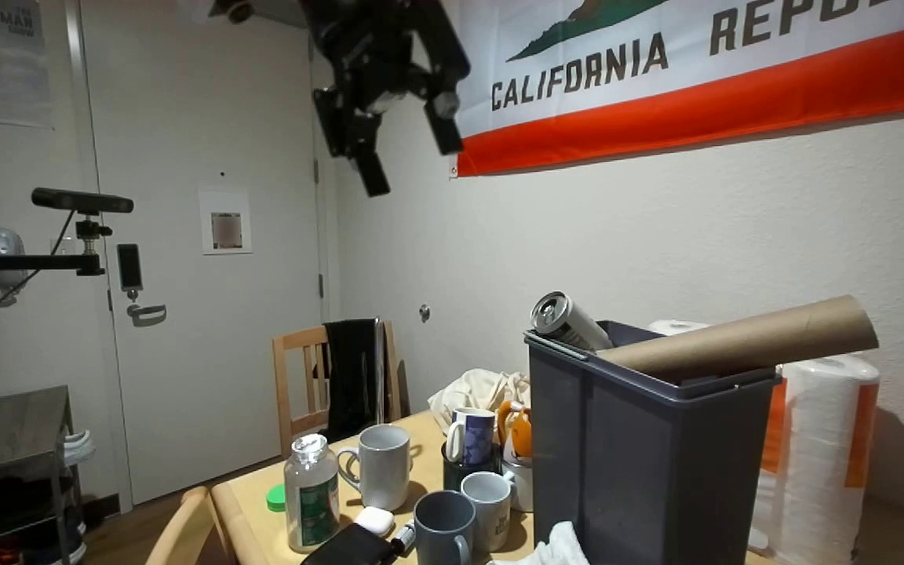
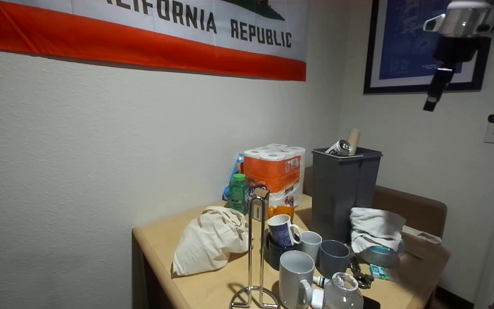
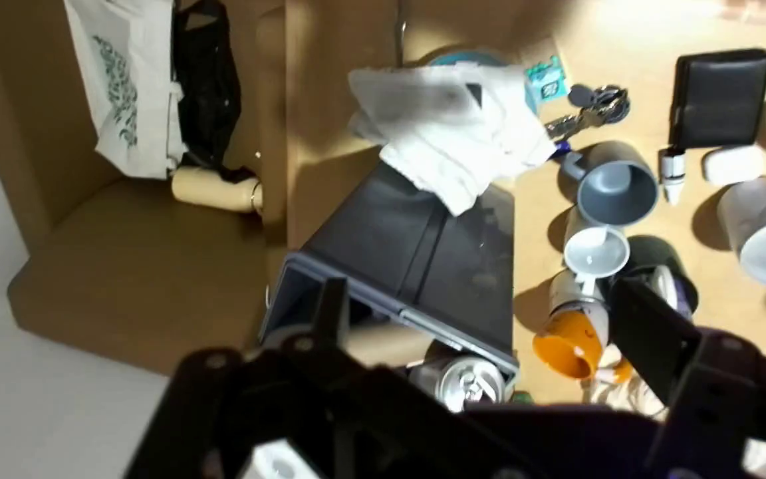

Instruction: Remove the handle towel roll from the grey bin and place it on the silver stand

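The table [image 2: 212,287] is carrying the work area. In an exterior view the grey bin [image 1: 609,455] is standing upright at its far right, and the pack of paper rolls [image 2: 272,169] is standing to the bin's left. The handle towel roll [image 1: 766,337], a brown cardboard tube, is lying aslant in the bin, one end inside, the other projecting over the rim; extraction is pending. The silver stand [image 2: 250,253] is standing near, bearing no roll, well apart from the bin. The gripper [image 1: 414,169] is hanging higher than the bin, touching nothing, its fingers spread and holding nothing.

You are apparently preparing the approach. You should be setting the fingers across the tube's projecting part, squeezing only firmly enough to hold, since bare cardboard is likely to dent, and drawing it out along its own slant before turning it upright. The pale mug [image 2: 296,279] is standing just beside the stand, so you should be lowering the tube straight. The drink can [image 1: 570,320] is tilting out of the bin's mouth beside the tube; whether they are touching cannot be told.
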`<state>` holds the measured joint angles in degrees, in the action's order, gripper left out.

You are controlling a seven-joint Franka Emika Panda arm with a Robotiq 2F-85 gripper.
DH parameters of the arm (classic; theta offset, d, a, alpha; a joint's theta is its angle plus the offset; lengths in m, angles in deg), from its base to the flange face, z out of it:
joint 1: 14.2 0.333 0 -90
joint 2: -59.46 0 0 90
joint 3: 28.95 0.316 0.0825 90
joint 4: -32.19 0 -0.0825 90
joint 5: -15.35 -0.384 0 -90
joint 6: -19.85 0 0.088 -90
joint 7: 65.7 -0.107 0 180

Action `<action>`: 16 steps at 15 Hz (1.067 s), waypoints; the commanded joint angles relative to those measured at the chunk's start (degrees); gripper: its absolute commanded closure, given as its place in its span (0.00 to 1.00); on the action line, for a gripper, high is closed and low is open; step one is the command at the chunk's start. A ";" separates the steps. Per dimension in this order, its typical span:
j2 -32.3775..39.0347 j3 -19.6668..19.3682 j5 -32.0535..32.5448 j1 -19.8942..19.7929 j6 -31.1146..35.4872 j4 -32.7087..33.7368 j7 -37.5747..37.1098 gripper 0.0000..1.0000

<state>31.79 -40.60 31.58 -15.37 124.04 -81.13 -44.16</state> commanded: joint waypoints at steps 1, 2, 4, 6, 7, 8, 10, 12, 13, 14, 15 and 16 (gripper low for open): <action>10.36 -1.76 -1.39 -0.83 1.18 14.73 4.76 0.00; 12.51 -2.47 -2.16 -1.01 1.50 17.87 5.85 0.00; 16.68 -4.05 -4.70 -1.68 2.24 23.12 7.61 0.00; 19.55 -4.82 -7.81 -2.96 1.28 25.89 7.35 0.00; 15.83 -3.12 -6.08 -3.18 2.26 21.42 6.56 0.00; 17.42 -3.36 -6.89 -3.79 2.22 22.88 6.61 0.00; 19.09 -3.37 -7.05 -4.37 2.26 24.14 6.55 0.00; 19.42 -3.34 -7.05 -4.43 2.24 24.55 6.55 0.00; 19.42 -3.31 -7.05 -4.42 2.23 24.67 6.55 0.00; 19.42 -3.29 -7.05 -4.42 2.22 24.76 6.55 0.00; 19.42 -3.30 -7.06 -4.42 2.21 24.80 6.55 0.00; 19.42 -3.30 -7.06 -4.43 2.21 24.80 6.55 0.00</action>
<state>50.92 -45.45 24.96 -17.98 126.45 -56.70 -37.91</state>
